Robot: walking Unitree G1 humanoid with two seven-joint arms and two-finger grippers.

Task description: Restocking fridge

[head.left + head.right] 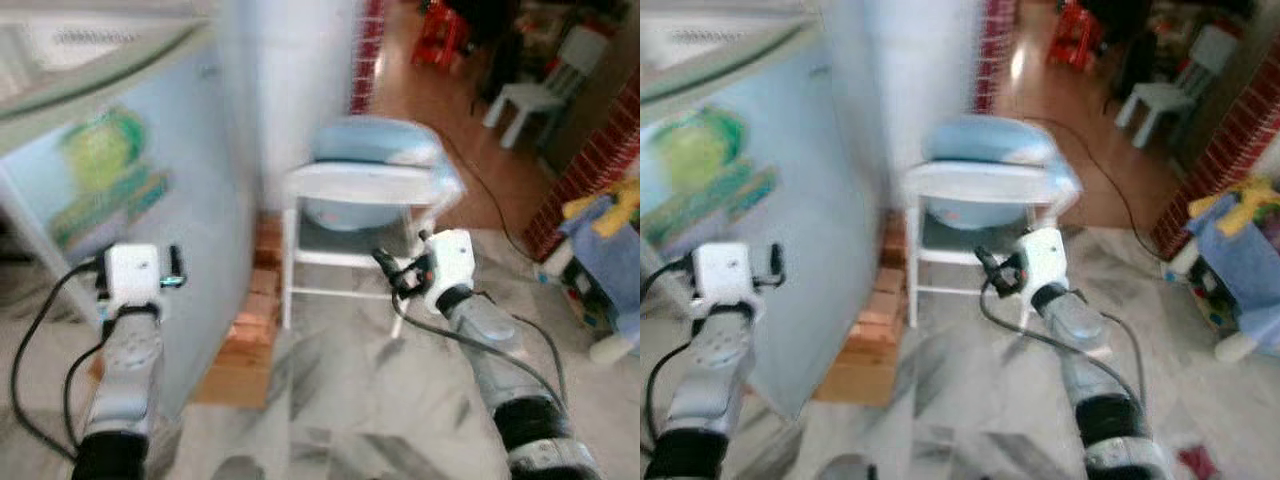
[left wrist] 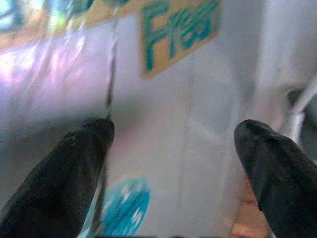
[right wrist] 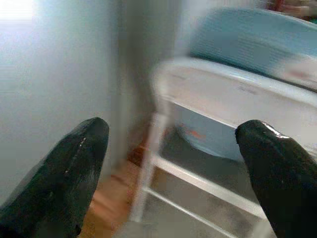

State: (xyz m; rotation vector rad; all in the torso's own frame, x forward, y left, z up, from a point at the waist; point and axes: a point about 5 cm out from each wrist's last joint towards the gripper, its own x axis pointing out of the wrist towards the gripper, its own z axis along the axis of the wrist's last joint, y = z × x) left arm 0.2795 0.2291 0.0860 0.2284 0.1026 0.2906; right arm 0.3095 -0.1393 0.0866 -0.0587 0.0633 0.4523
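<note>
The pale blue fridge, door closed and bearing a green sticker, stands at my left; the picture is blurred. My left gripper is open and held close to the fridge door, facing a "Fresh" label. My right gripper is open too, with nothing between its fingers. It hovers in front of a white folding chair that carries a light blue basin.
Wooden blocks lie at the fridge's foot beside the folding chair. A black cable runs across the floor. Blue cloth and toys are piled at the right. Farther back stand a small white chair and a red stool.
</note>
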